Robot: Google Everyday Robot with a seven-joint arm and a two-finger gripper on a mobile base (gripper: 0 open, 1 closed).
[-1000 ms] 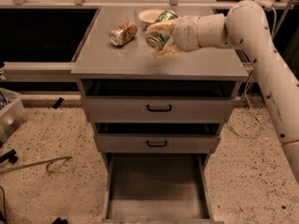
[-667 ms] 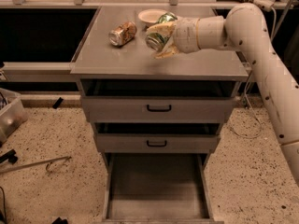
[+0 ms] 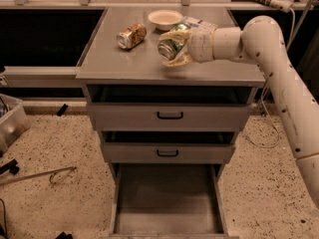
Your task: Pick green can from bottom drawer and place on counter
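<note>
The green can (image 3: 171,46) is held on its side in my gripper (image 3: 175,47), silver end facing the camera, just above the right middle of the counter (image 3: 124,63). The gripper's pale fingers (image 3: 175,35) close on it from above and below. My white arm reaches in from the right. The bottom drawer (image 3: 167,203) is pulled out below, its flat grey floor bare.
A tan patterned can (image 3: 131,36) lies on its side at the counter's back left. A white bowl (image 3: 165,18) stands at the back middle. Two drawers with black handles (image 3: 169,115) are slightly open. Clutter lies on the speckled floor at left.
The gripper with the green can has barely moved; it stays over the counter at about the same spot.
</note>
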